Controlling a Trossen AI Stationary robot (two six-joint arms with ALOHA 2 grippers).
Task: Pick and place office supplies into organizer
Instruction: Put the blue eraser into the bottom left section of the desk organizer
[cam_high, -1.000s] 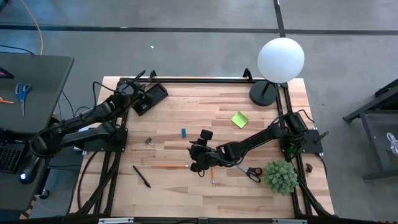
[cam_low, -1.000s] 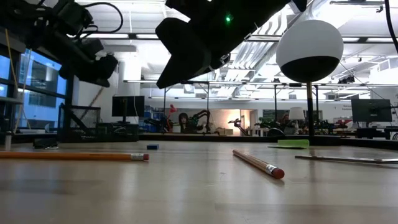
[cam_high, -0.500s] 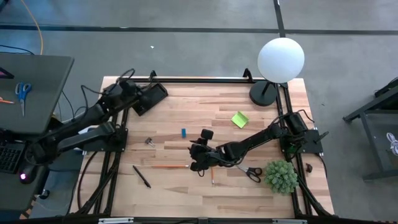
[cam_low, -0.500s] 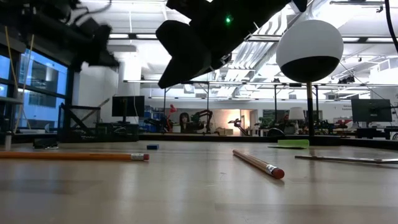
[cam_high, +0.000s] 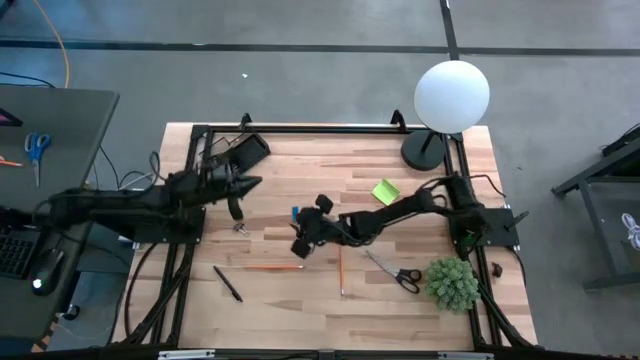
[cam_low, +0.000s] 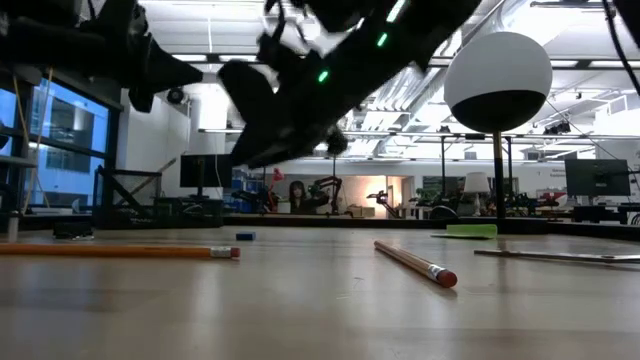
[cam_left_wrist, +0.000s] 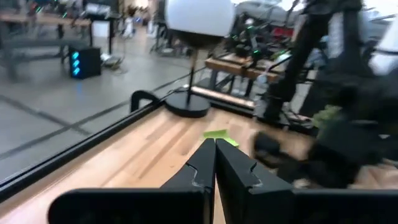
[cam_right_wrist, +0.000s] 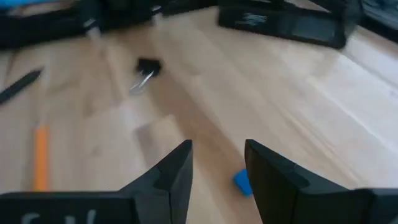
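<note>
Here the right gripper (cam_high: 300, 243) is seen over the middle of the table (cam_high: 420, 310), with its fingers (cam_right_wrist: 171, 171) parted and nothing held between them; in the right wrist view the blue eraser (cam_right_wrist: 242, 182) lies on the wood just under the gap between the fingers, not touched by them. In the high view the eraser (cam_high: 296, 212) is placed just beside the gripper, on the side toward the organizer (cam_high: 240, 157), which stands at the far left corner of the table. The left gripper (cam_high: 247, 185) is stretched out near the organizer, its fingers (cam_left_wrist: 239, 168) pressed together and empty, and a binder clip (cam_high: 240, 227) lies just beside it on the wood. An orange pencil (cam_high: 270, 267) and a second pencil (cam_high: 340, 270) are found near the right gripper, on the near side of the table, and a black pen (cam_high: 227, 284) lies further to the left. The scissors (cam_high: 395, 271) rest beside a green plant (cam_high: 451, 283), and the green pad (cam_high: 386, 191) lies near the lamp (cam_high: 451, 95). All the supplies that are seen lie on the table outside the organizer; whether something lies inside it cannot be told
</note>
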